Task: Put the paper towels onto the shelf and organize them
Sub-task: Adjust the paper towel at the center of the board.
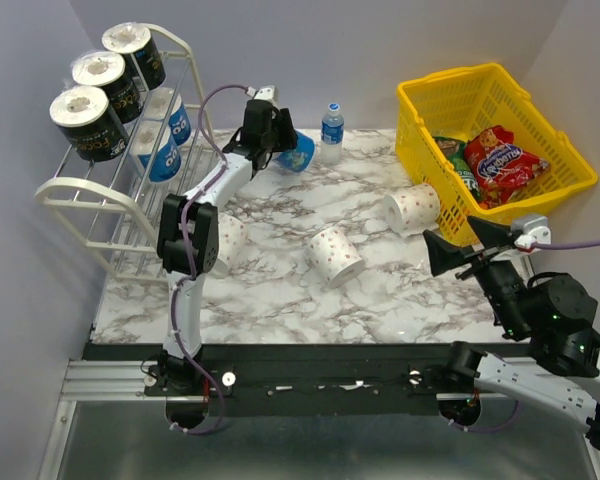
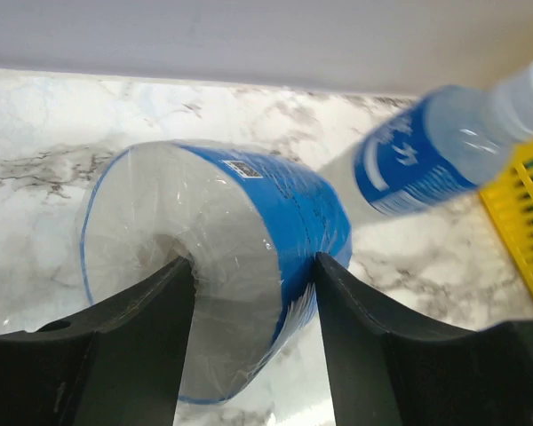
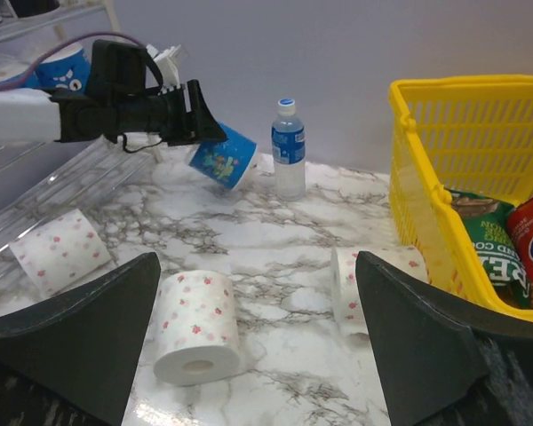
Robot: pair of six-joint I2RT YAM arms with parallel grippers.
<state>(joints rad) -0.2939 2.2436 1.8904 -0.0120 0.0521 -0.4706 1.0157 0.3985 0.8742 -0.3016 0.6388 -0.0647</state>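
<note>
A white-and-grey marbled tabletop (image 1: 380,300) is shown from above. A white three-tier slanted shelf of thin metal bars (image 1: 90,195) stands at its far left, and a yellow plastic shopping basket (image 1: 425,150) at its far right. Three black-wrapped paper towel rolls (image 1: 88,122) are lined up on the shelf's top tier, with blue-wrapped ones (image 1: 162,155) on the tier below. The left pincer (image 1: 280,140) is clamped on a blue-wrapped paper towel roll (image 1: 300,152), which is held tilted and seemingly just off the tabletop. It is near the shelf and just beside a small clear water bottle with a blue label (image 1: 331,130). The right pincer (image 1: 460,245) is spread wide and empty. Three white rolls with reddish dots (image 1: 335,255) lie loose on the tabletop. Carrying is judged to be the step in hand. Next, the blue roll would need to be swung left, clear of the bottle, and set on the middle tier beside its fellows.
</note>
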